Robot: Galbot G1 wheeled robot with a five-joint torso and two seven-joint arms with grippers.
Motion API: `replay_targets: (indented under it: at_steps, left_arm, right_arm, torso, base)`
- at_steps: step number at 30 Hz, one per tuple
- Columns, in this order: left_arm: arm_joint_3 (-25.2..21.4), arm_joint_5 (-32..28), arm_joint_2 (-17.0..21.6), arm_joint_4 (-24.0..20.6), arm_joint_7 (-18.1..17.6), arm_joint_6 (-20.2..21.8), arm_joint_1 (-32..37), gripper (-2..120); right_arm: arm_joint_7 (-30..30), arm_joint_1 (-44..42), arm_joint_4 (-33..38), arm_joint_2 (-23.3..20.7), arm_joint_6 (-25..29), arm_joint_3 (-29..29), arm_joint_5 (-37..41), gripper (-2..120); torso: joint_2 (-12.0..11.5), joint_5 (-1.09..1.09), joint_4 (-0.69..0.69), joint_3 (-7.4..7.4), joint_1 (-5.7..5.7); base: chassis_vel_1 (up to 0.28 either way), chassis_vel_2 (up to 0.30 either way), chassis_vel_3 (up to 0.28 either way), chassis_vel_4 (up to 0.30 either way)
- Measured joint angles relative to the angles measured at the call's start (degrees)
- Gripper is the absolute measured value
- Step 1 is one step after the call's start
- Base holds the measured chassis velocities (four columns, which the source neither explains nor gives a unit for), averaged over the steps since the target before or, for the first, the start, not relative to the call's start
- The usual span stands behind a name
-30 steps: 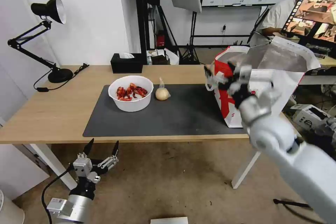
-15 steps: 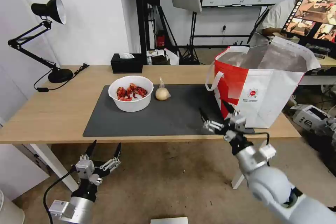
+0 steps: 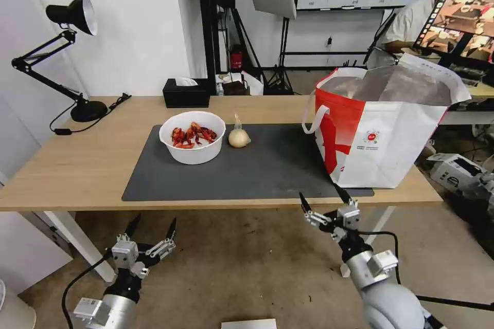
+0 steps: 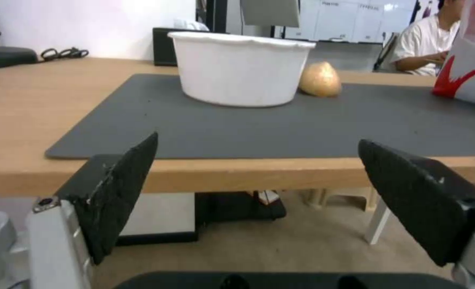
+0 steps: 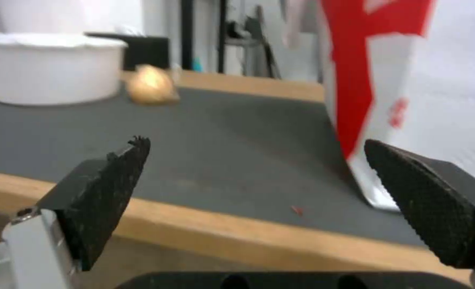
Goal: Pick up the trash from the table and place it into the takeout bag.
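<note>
On the dark grey mat (image 3: 267,169) of the table (image 3: 77,164) stands the trash: a white bowl of red crayfish shells (image 3: 192,136) and, just to its right, a small clear bag with a beige lump (image 3: 239,136). The takeout bag (image 3: 386,128) stands open at the mat's right end, foil lining showing. Both grippers hover in front of the table's front edge, a little above table-top height, open and empty: the left gripper (image 3: 154,218) in front of the mat's left corner, the right gripper (image 3: 319,191) near the takeout bag's front corner. The wrist views look across the mat at the bowl (image 4: 241,70) (image 5: 47,68), the lump (image 4: 320,79) (image 5: 150,85) and the takeout bag (image 5: 419,80).
A black desk lamp (image 3: 72,15) stands at the table's far left with its cable on the wood. A black tissue box (image 3: 186,92) sits behind the bowl. A white table leg stands to the left of the left arm. Boxes (image 3: 455,169) lie on the floor at right.
The right arm has swung down from beside the takeout bag's top to just above table-top height at the table's front edge, its gripper open throughout. The left gripper has sunk slightly.
</note>
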Motion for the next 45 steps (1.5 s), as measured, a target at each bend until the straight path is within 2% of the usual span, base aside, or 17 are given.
replay_targets:
  at_steps: [6, 32, 35, 38, 39, 42, 43, 45]
  left_arm:
    - [0.2, 0.1, -0.4, 0.5, 0.5, 0.1, 0.0, 100]
    - [0.1, 0.1, -0.6, 1.1, 0.5, -0.1, -0.7, 100]
    - [0.1, 0.1, -0.7, 1.3, 0.4, -0.1, -0.9, 100]
    - [0.2, 0.1, -0.9, 1.6, 0.3, -0.3, -1.1, 100]
    - [0.2, 0.1, -0.9, 1.6, 0.3, -0.3, -1.1, 100]
    - [0.3, 0.1, -0.8, 1.8, 0.3, -0.4, -1.3, 100]
    - [0.3, 0.1, -0.8, 1.8, 0.3, -0.4, -1.3, 100]
    - [0.3, 0.0, -0.6, 1.8, 0.3, -0.4, -1.5, 100]
  right_arm:
    - [2.9, -1.7, 0.1, 1.0, -1.2, -0.1, -0.7, 100]
    - [2.7, -1.6, -0.7, 3.5, -2.0, -2.4, -0.8, 100]
    - [2.4, 0.9, -1.1, 3.5, -2.5, -3.3, 0.1, 100]
    - [-2.2, 8.2, -3.4, 2.8, -2.8, -5.1, 4.9, 100]
    - [-2.2, 8.2, -3.4, 2.8, -2.8, -5.1, 4.9, 100]
    - [-8.0, 19.1, -8.0, 2.3, -2.4, -9.7, 10.5, 100]
    - [-8.0, 19.1, -8.0, 2.3, -2.4, -9.7, 10.5, 100]
    - [-10.0, 27.7, -11.1, 2.4, -2.4, -13.5, 13.3, 100]
  torso:
    - [0.0, 0.01, 0.00, 0.00, 0.00]
    - [0.0, 0.00, -0.01, 0.00, 0.00]
    - [0.0, 0.00, -0.01, 0.00, 0.00]
    - [0.0, 0.00, -0.02, 0.00, 0.00]
    - [0.0, 0.00, -0.02, 0.00, 0.00]
    - [0.0, 0.03, -0.01, 0.01, 0.00]
    - [0.0, 0.03, -0.01, 0.01, 0.00]
    - [0.0, -0.01, 0.03, 0.01, 0.01]
  base:
    - [0.000, 0.000, 0.000, 0.000]
    - [0.000, 0.000, 0.000, 0.000]
    - [0.000, 0.000, 0.000, 0.000]
    - [0.000, 0.000, 0.000, 0.000]
    - [0.000, 0.000, 0.000, 0.000]
    - [0.000, 0.000, 0.000, 0.000]
    - [0.000, 0.000, 0.000, 0.000]
    - [0.000, 0.000, 0.000, 0.000]
